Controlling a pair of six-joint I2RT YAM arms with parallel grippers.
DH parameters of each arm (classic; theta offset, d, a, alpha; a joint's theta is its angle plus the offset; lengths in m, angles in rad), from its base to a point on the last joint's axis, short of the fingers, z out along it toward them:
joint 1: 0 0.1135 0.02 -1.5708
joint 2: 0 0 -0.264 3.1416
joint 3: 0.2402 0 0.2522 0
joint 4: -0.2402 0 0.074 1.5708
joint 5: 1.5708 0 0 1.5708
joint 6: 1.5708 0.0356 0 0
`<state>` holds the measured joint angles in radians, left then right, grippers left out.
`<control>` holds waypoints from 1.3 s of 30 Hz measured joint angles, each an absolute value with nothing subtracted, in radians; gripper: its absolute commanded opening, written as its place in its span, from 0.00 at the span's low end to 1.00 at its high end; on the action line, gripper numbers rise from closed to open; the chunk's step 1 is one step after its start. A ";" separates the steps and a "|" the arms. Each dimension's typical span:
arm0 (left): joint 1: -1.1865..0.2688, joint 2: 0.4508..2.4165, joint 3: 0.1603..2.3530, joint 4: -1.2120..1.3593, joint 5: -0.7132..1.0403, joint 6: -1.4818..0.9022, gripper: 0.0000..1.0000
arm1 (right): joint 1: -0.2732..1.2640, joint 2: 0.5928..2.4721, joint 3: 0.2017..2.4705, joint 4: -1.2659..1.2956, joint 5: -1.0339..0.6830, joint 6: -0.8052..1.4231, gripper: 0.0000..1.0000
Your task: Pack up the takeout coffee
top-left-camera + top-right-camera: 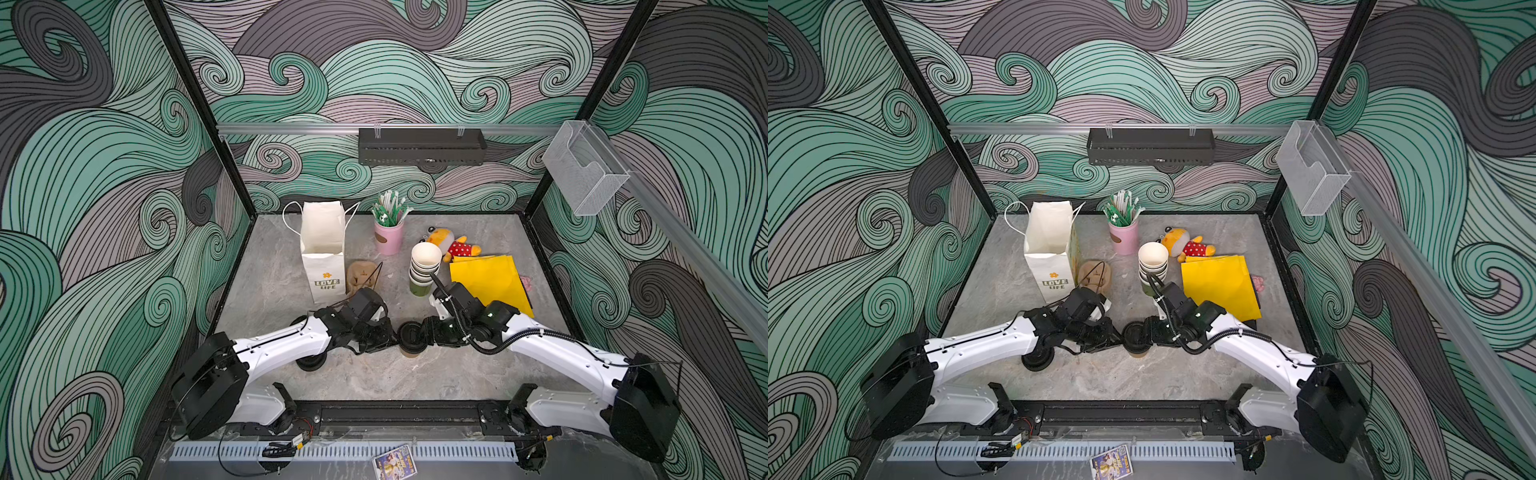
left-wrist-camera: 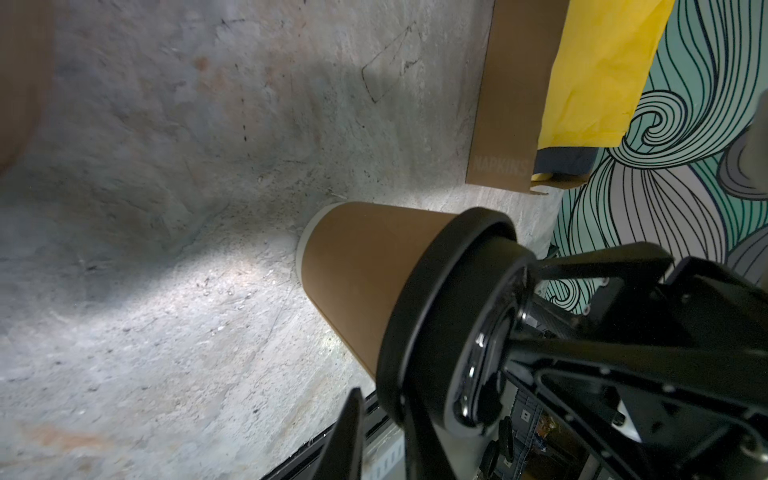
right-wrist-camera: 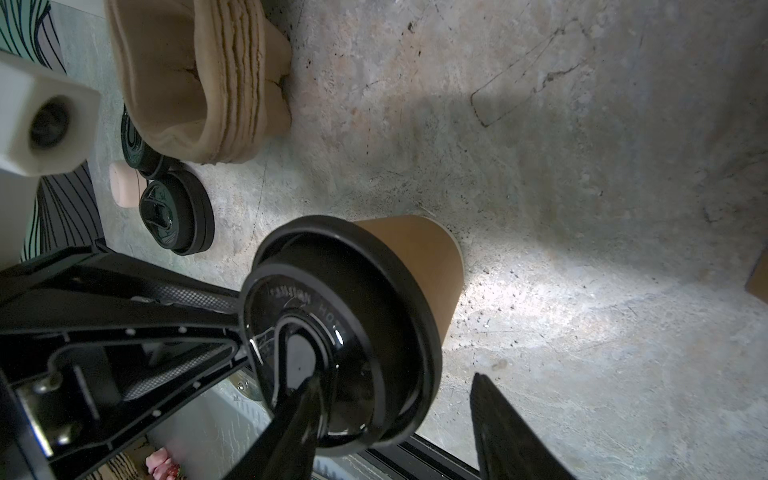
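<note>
Cup (image 1: 411,353), brown with black lid (image 1: 409,333), stands upright toward 6 o'clock on the desk (image 1: 374,378), near its front edge. Left jaws, at its 9 o'clock, sit nearly together astride the lid's rim; whether they pinch it I cannot tell. Right jaws, at 3 o'clock, are spread across the lid edge.
</note>
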<state>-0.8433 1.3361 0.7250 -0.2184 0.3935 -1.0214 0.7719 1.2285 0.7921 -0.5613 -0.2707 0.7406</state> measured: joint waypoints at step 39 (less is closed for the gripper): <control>-0.803 0.572 0.684 -0.654 -0.420 -1.028 0.45 | 0.710 1.062 1.153 -0.786 0.168 0.566 0.57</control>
<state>-0.8032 0.5716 0.6838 -0.6544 -0.4202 -1.0283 0.7097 1.0618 1.1526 -0.7860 0.1684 0.5663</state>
